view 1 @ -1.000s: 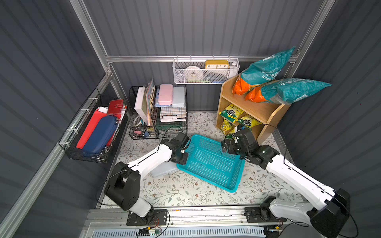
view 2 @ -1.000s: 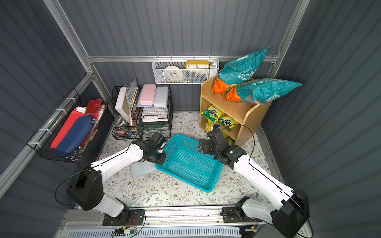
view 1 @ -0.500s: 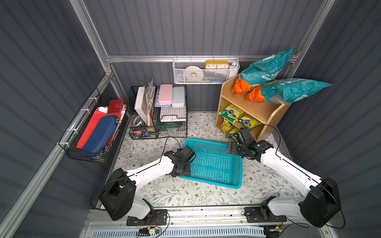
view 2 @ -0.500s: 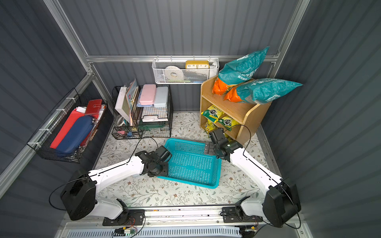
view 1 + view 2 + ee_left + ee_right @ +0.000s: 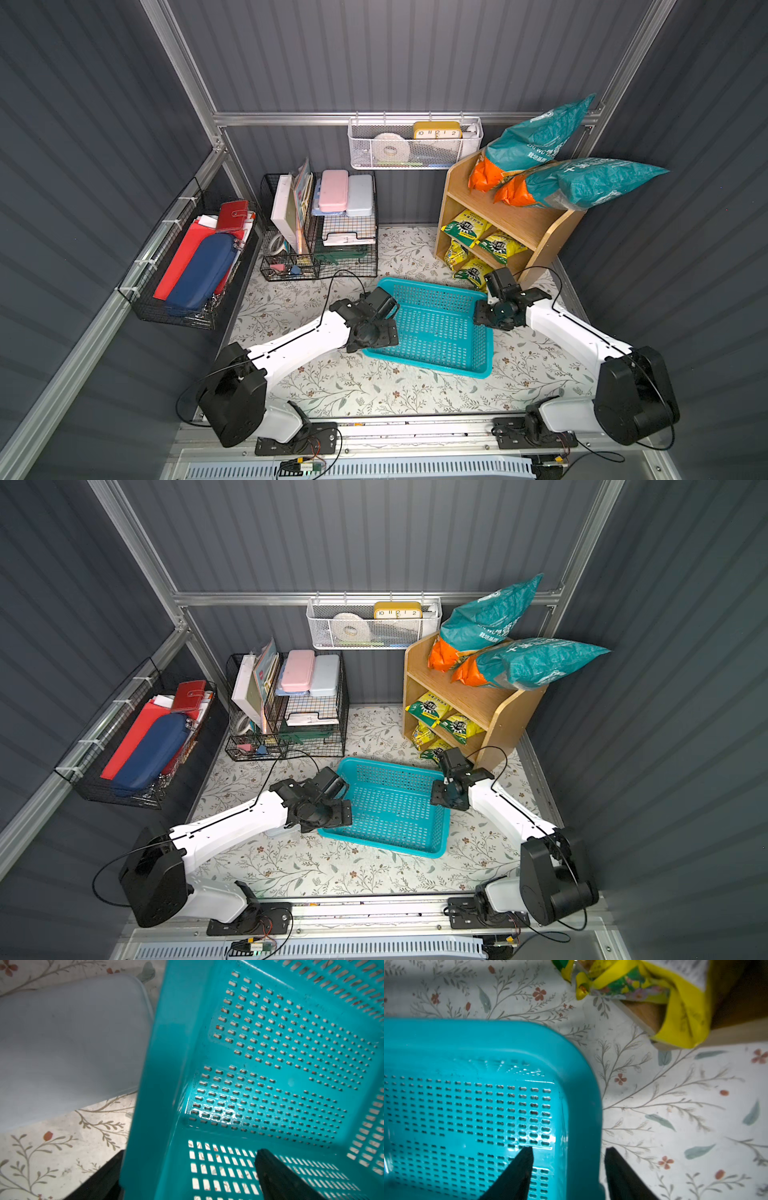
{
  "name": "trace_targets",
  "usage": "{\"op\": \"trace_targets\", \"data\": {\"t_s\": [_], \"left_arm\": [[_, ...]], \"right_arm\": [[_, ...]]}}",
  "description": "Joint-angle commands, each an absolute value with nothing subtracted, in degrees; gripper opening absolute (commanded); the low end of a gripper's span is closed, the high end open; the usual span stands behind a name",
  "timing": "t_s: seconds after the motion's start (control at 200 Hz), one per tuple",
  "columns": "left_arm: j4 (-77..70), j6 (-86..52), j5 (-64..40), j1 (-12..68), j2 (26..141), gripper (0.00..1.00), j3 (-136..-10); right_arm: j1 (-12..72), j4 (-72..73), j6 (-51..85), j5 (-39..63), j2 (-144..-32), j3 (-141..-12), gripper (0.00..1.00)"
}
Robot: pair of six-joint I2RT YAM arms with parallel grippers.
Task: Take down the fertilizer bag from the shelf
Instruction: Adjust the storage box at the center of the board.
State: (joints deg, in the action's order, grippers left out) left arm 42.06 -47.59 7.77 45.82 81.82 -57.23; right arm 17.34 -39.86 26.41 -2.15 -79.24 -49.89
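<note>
As left gripper [image 5: 190, 1151] and right gripper [image 5: 569, 1148] straddle basket [image 5: 432, 285] rims, mat [image 5: 374, 390] lies alongside.

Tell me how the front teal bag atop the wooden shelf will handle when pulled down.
The front teal bag looks plump, so it will probably sag. It juts past the shelf edge, so a light tug may tip it. Its film looks glossy, perhaps slippery.

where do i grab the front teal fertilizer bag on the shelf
Probably grip the front teal bag by its tapered teal end, coming from beside the shelf: that end juts past the side panel with free space around it, while the orange end is tucked beside the other bag.
</note>
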Motion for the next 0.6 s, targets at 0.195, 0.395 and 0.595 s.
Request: {"op": "trace_targets", "data": {"t_s": [0.195,0.395,0.595], "left_arm": [[50.3,-39.4,18.8,44.7,73.8,0.99,-63.1],[49.1,-34.5,19.7,38.8,68.5,1.0,-63.7],[48.6,-32.9,22.3,37.2,66.2,1.0,-63.3]], "right_arm": [[14.2,-42.9,11.2,-14.4,-81.7,-58.6,0.23],[14.0,-40.7,5.9,-7.2,-84.2,-60.5,0.25],[18.8,-35.5,10.3,0.7,-90.7,-60.4,0.29]]}}
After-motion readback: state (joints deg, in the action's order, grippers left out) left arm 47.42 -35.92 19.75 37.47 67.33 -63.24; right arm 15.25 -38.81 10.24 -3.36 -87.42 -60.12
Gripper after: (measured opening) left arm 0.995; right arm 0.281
